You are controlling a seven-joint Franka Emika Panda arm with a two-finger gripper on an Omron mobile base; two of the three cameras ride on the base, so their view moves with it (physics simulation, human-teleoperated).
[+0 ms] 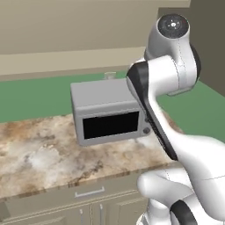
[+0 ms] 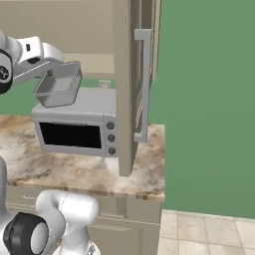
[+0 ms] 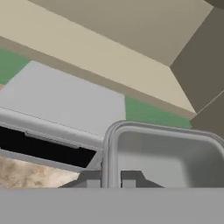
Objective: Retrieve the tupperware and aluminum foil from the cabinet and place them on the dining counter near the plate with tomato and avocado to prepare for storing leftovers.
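My gripper (image 3: 110, 180) is shut on the near rim of the tupperware (image 3: 170, 153), a shallow grey translucent container. In the right base view the tupperware (image 2: 59, 84) hangs tilted just above the oven's top, with the gripper (image 2: 46, 73) at its left edge. Behind it stands the tan cabinet (image 3: 131, 22) with its pale beige shelf (image 3: 87, 48); its open door (image 2: 124, 74) rises to the right. The aluminum foil, the dining counter and the plate with tomato and avocado are out of view.
A grey oven (image 1: 110, 116) with a black window sits on the narrow marbled counter (image 1: 39, 154), below the held container. The open door's long handle (image 2: 143, 84) juts out beside it. Beige base cabinets (image 1: 89, 192) run under the counter, and tiled floor (image 2: 209, 234) lies to the right.
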